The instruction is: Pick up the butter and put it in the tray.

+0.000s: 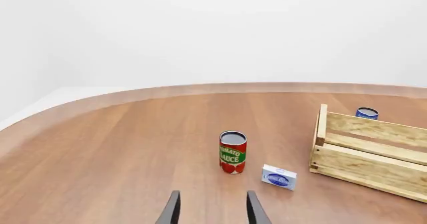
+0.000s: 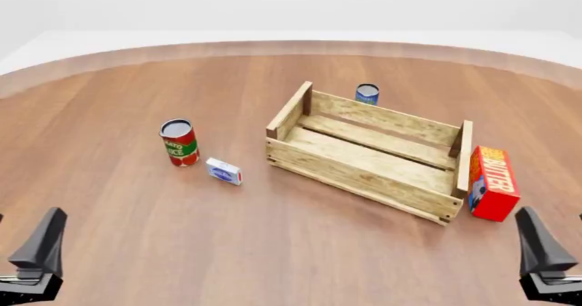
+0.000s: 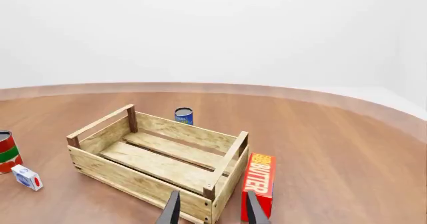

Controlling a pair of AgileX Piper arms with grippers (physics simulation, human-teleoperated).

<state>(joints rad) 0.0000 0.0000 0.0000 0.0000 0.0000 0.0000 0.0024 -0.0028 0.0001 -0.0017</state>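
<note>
Both tools spread, empty: left tool [image 1: 212,209], right tool [image 3: 212,209]. "BUTTER" carton [image 2: 492,182] beside tray [image 2: 364,161].

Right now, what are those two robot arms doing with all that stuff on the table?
Nothing is being held yet. The left hand and right hand both hover open at the near edge of the table. The butter stands just outside the right end of the tray, which has nothing in it. A tomato sauce can and a small blue-white box sit to the left.
</note>
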